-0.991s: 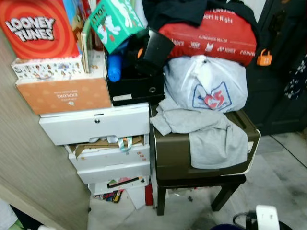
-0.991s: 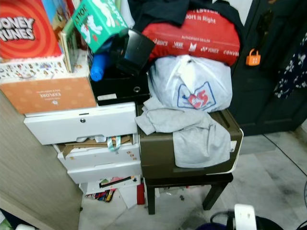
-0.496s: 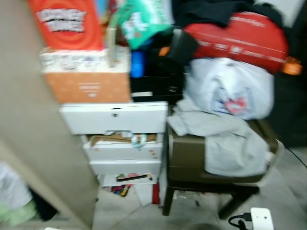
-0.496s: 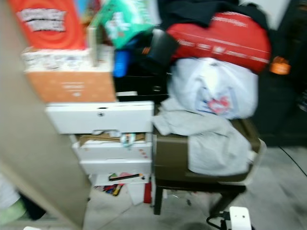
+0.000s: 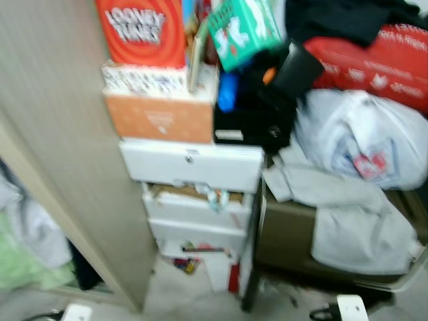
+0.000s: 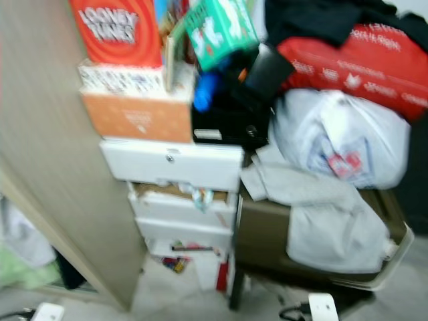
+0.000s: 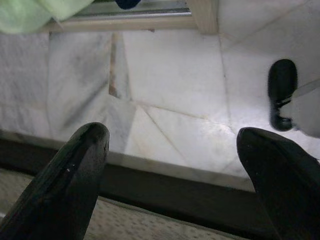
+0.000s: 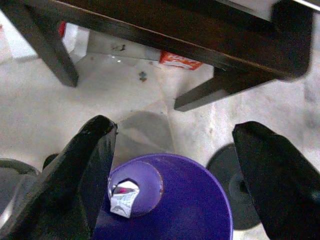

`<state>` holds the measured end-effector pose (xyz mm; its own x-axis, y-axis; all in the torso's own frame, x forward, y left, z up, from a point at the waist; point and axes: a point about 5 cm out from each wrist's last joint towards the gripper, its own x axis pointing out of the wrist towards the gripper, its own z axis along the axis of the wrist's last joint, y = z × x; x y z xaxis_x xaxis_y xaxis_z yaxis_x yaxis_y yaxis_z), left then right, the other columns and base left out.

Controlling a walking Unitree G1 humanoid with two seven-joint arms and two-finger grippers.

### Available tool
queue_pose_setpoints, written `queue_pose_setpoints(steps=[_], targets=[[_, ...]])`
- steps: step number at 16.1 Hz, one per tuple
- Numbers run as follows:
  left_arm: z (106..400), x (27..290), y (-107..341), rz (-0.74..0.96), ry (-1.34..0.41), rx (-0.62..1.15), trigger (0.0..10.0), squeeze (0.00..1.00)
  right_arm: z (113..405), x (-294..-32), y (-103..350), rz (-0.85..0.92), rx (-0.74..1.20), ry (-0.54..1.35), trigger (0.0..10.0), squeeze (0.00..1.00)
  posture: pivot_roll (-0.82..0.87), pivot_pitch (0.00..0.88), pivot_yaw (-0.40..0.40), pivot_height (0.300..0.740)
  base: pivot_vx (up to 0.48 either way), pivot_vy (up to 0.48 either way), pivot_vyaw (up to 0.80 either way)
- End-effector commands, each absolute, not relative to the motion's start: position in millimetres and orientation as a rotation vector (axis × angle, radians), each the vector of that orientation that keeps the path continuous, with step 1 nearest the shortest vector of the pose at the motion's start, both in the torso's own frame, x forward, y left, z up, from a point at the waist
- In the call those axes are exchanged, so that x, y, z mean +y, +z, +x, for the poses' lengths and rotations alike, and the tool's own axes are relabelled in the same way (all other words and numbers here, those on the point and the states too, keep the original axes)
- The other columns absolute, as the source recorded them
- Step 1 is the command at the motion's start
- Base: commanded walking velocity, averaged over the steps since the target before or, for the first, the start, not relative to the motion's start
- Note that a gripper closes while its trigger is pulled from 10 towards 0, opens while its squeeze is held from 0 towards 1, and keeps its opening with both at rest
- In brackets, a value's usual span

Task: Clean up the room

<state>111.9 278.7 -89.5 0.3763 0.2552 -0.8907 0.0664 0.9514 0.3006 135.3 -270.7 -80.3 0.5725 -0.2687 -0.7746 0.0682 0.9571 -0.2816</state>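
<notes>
The purple bucket (image 8: 165, 205) is sitting on the floor directly under the right hand (image 8: 172, 165), with a crumpled scrap of wrapper (image 8: 122, 198) lying in its bottom. That hand is hanging with both fingers spread wide, gripping nothing. The left hand (image 7: 172, 165) is likewise hanging open and unloaded over the marble floor (image 7: 170, 100).

Ahead, a grey garment (image 5: 348, 207) is draping over the olive-brown box (image 5: 287, 237) on the dark stool (image 8: 165, 30), below a white plastic bag (image 5: 354, 137) and a red bag (image 5: 381, 60). To its left, the white drawer unit (image 5: 194, 167) is standing with lower drawers ajar, papers (image 5: 190, 263) spilling at its base.

Against the earlier pictures, the whole scene is shifting rightward and blurring: the head camera is turning left, not the objects. The Looney Tunes box (image 5: 140, 30) is now nearer centre, and clothing (image 5: 27, 234) behind the wooden panel (image 5: 73, 134) is coming into view. Judgement: the robot is surveying for the next item; nothing is being collected yet.
</notes>
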Motion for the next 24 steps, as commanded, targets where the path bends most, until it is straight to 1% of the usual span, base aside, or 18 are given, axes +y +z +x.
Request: queue_pose_setpoints(steps=[1,7,9,11,16,18,19,20,21,22,24], targets=[[103.7,283.2,-90.2,0.31,0.15,1.205,10.0,0.0,132.3,-267.4,-83.0,-0.233,0.963,-0.184,10.0,0.0,-0.16,0.0,-0.007,0.74,0.0,0.0,0.77],[107.0,282.5,-89.7,0.318,0.127,1.21,10.0,0.0,122.2,-273.8,-85.0,-0.219,1.015,-0.167,10.0,0.0,-0.17,0.0,-0.006,0.74,0.0,0.0,0.77],[105.3,281.5,-90.7,0.325,0.11,1.23,10.0,0.0,120.8,-270.3,-87.1,-0.212,1.036,-0.147,10.0,0.0,-0.17,0.0,-0.005,0.74,0.0,0.0,0.77],[105.0,281.4,-90.9,0.325,0.106,1.238,10.0,0.0,113.5,-269.3,-90.4,-0.166,1.078,-0.15,10.0,0.0,-0.17,0.0,-0.005,0.74,0.0,0.0,0.76],[102.3,281.2,-91.6,0.325,0.103,1.242,10.0,0.0,100.2,-271.3,-93.7,-0.176,1.139,-0.109,10.0,0.0,-0.16,0.0,-0.003,0.74,0.0,0.0,0.74],[102.1,281.0,-91.7,0.32,0.101,1.239,10.0,0.0,109.3,-266.6,-92.2,-0.204,1.094,-0.094,10.0,0.0,-0.16,0.0,-0.003,0.74,0.0,0.0,0.65],[102.0,281.2,-91.6,0.315,0.106,1.233,10.0,0.0,113.3,-268.2,-90.0,-0.247,1.065,-0.09,10.0,0.0,-0.16,0.0,-0.003,0.74,0.0,0.0,0.0],[101.5,282.0,-91.4,0.316,0.108,1.234,10.0,0.0,114.5,-270.8,-88.4,-0.252,1.048,-0.101,10.0,0.0,-0.16,0.0,-0.003,0.74,0.0,0.0,0.0],[103.3,287.9,-88.5,0.301,0.156,1.203,10.0,0.0,116.6,-276.1,-84.7,-0.295,1.01,-0.108,10.0,0.0,-0.17,0.0,0.005,0.74,0.0,0.0,0.0],[111.1,296.1,-82.5,0.261,0.23,1.134,10.0,0.0,118.0,-286.0,-79.3,-0.316,0.968,-0.142,10.0,0.0,-0.17,0.0,0.01,0.74,0.0,0.0,0.0],[120.3,302.5,-76.1,0.23,0.274,1.062,10.0,0.0,118.4,-299.3,-72.2,-0.331,0.927,-0.173,10.0,0.0,-0.16,0.0,0.007,0.74,0.0,0.0,0.0]])
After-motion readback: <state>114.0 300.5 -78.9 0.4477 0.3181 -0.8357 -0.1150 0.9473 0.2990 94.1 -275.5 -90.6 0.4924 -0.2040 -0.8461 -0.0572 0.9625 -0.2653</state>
